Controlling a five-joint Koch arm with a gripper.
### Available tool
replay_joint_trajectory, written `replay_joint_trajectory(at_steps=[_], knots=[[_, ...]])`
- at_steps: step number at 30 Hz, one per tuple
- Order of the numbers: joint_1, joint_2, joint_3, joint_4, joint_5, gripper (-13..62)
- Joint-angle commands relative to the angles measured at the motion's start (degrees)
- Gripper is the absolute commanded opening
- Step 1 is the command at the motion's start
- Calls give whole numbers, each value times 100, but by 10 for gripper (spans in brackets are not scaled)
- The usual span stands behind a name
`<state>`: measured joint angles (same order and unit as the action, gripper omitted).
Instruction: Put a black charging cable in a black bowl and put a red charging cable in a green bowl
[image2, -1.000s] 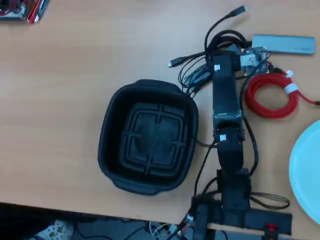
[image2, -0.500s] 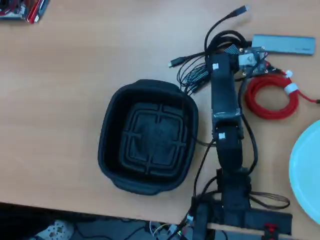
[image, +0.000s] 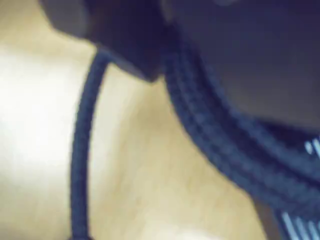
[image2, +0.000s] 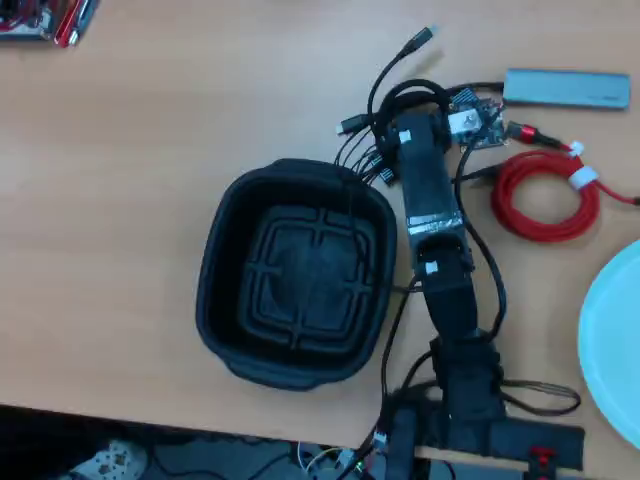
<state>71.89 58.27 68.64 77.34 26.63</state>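
Note:
In the overhead view my gripper (image2: 398, 118) sits just beyond the far right corner of the black bowl (image2: 207, 270), amid the black charging cable (image2: 411, 88), whose coil and upper plug end have travelled with it. In the blurred wrist view, braided strands of the black charging cable (image: 220, 145) run close under the gripper's dark body, over the wooden table. The bowl holds nothing. The red charging cable (image2: 543, 233) lies coiled on the table right of the arm, with a white tie. The green bowl (image2: 612, 340) is cut off by the right edge.
A flat grey hub (image2: 567, 87) lies at the far right, above the red coil. Red and white items (image2: 45, 18) sit in the top left corner. The arm's base (image2: 470, 420) is clamped at the table's near edge. Bare wood stretches left of the black bowl.
The arm has swung left towards the black bowl, and the black cable's coil and upper plug end have shifted left with it, away from the hub and the red coil.

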Motion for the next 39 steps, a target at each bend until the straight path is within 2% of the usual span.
replay_joint_trajectory(at_steps=[1, 6, 8, 10, 13, 14, 16, 24, 29, 39], knots=[[0, -167, -18, 114, 18, 239], [18, -272, -26, 53, 18, 221], [44, -360, -44, 53, 18, 185], [44, -404, -53, 53, 26, 107], [44, -413, -62, 53, 35, -66], [44, -404, -62, 44, 35, -98], [44, -404, -88, 44, 35, -58], [-132, -264, -211, 35, -44, -62], [-185, 879, -527, -88, -299, -62], [-193, 1890, -782, -923, -352, -62]])
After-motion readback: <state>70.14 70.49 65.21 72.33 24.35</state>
